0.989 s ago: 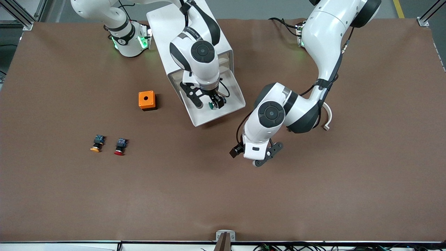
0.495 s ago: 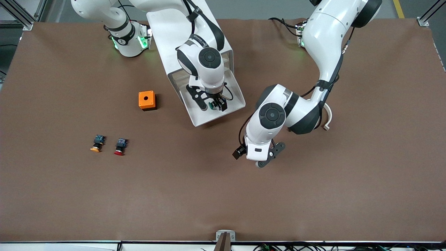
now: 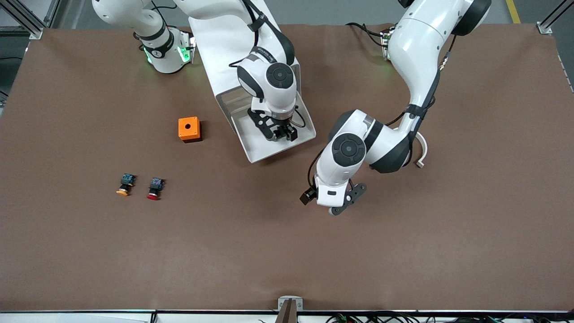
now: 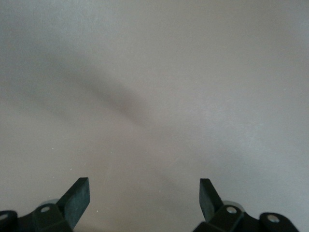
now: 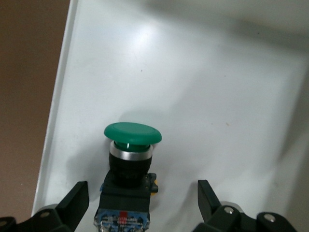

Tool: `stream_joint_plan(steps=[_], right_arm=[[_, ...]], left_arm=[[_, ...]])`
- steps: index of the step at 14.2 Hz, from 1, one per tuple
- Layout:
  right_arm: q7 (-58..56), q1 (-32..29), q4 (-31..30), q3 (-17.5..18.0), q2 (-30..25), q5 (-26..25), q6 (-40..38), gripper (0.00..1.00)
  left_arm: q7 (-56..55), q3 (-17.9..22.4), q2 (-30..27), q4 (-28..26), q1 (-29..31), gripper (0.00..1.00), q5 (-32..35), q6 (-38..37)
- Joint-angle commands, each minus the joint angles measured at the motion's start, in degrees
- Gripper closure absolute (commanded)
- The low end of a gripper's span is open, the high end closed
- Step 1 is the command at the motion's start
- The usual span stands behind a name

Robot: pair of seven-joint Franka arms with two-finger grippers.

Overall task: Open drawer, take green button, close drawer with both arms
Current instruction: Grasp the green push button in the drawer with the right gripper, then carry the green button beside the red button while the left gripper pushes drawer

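The right claw (image 5: 140, 205) has moved down over the button (image 5: 131, 159) in the open drawer (image 3: 262, 150), fingers released around it; grasp comes next. The left claw (image 4: 145, 198) waits, released, above the tabletop (image 3: 403, 233).

Place: robotics laboratory test bench.
Surface: wide table (image 3: 403, 251) under plain brown covering.
Frame: aluminium profile posts (image 3: 31, 22) at the corners.
Equipment: two white arms (image 3: 421, 58) bolted on, green status lights (image 3: 183, 53), loose cabling (image 3: 363, 29).
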Motion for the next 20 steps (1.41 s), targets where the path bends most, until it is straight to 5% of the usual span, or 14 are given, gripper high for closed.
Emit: stream_joint_plan(steps=[1, 3, 9, 13, 16, 20], right_arm=[[1.8, 1.1, 1.6, -0.6, 1.3, -0.8, 0.0, 0.05], [1.5, 1.1, 1.7, -0.6, 1.3, -0.8, -0.1, 0.2], [1.5, 0.2, 3.1, -0.8, 1.0, -0.6, -1.0, 0.94], [-0.8, -1.2, 6.0, -1.6, 0.2, -0.9, -6.4, 1.0], [-11.2, -5.9, 8.5, -1.7, -3.1, -0.9, -15.1, 1.0], [-29.5, -14.3, 8.5, -2.1, -4.3, -2.2, -15.1, 1.0]], left_arm=[[-0.4, -0.3, 0.0, -0.6, -0.3, 0.0, 1.7, 1.0], [-0.2, -0.2, 0.2, -0.6, -0.4, 0.0, 1.7, 1.0], [-0.9, -0.2, 0.2, -1.2, -0.3, 0.0, 1.6, 0.9], [-0.9, -0.2, 0.1, -2.1, -0.2, 0.0, 1.6, 0.8], [-0.3, -0.2, 0.2, -2.9, -0.2, 0.0, 1.6, 0.8], [-0.3, -0.4, 0.2, -6.0, -1.7, 0.0, 1.6, 0.9]])
